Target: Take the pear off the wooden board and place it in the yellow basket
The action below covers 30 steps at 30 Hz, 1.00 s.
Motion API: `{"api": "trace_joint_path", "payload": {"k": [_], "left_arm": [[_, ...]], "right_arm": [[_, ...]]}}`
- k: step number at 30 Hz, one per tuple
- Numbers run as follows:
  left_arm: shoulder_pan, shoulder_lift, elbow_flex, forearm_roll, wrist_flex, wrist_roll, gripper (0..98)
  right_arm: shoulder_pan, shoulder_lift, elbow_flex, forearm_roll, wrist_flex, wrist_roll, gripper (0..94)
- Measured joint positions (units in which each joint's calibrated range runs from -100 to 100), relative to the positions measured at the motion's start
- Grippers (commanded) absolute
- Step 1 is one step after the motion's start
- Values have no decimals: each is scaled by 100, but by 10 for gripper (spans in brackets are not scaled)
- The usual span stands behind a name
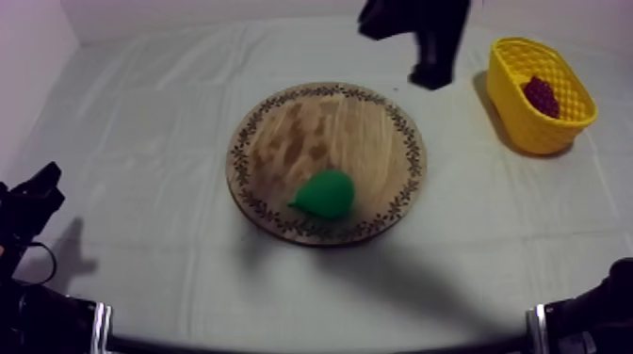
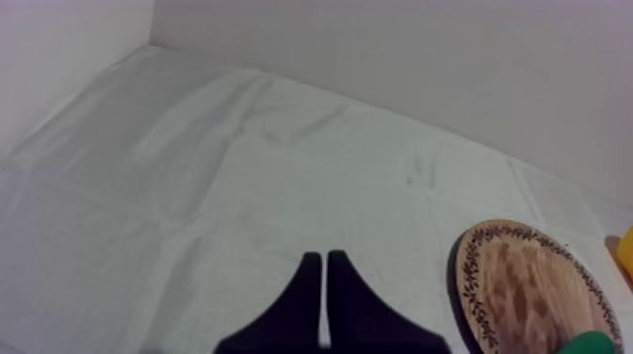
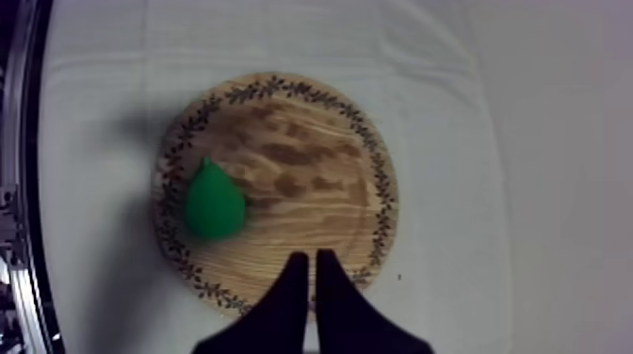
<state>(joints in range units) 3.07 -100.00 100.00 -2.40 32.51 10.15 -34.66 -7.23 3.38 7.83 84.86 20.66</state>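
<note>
Two hands, and both are pressed together with nothing in them. Our right hand (image 1: 431, 75) hangs at the upper right of the top view, between the wooden board (image 1: 330, 122) and the yellow basket (image 1: 539, 132). From its own camera its fingers (image 3: 294, 292) lie side by side as a narrow wedge over the board's patterned rim. Our left hand (image 2: 325, 259) is a narrow wedge too, over bare cloth with the board off to one side; in the top view it rests at the lower left edge.

The pear (image 1: 325, 194) lies on its side on the board, low in the top view and close to the rim, on the far side from our right hand.

Now the risks, as we judge them. Those fingers have to part first; come down closed and they just knock the fruit. It is rounded and tapered, so an off-centre squeeze could squirt it across the wood or over the rim onto the table (image 1: 141, 141). It is also a long reach across the board.

Over at the basket, a bunch of grapes (image 1: 541, 94) already sits inside. There looks to be room beside it, but a drop at the wall could bounce the pear out. Between pear and basket we see only open board and cloth.
</note>
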Motion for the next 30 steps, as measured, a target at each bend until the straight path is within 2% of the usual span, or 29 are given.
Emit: {"api": "trace_joint_path", "payload": {"k": [5, 11, 22, 26, 30], "left_arm": [[0, 0, 0, 0, 0, 0, 1], [0, 0, 0, 0, 0, 0, 1], [0, 0, 0, 0, 0, 0, 1], [0, 0, 0, 0, 0, 0, 1], [0, 0, 0, 0, 0, 0, 1]], "right_arm": [[-148, 830, -257, 167, 472, -84, 7], [-262, 1587, -554, 237, 1079, -142, 7], [-294, 2268, -700, 252, 1291, -421, 10], [-291, 2359, -756, 194, 1319, -509, 118], [-283, 2379, -848, 175, 1319, -525, 355]]}}
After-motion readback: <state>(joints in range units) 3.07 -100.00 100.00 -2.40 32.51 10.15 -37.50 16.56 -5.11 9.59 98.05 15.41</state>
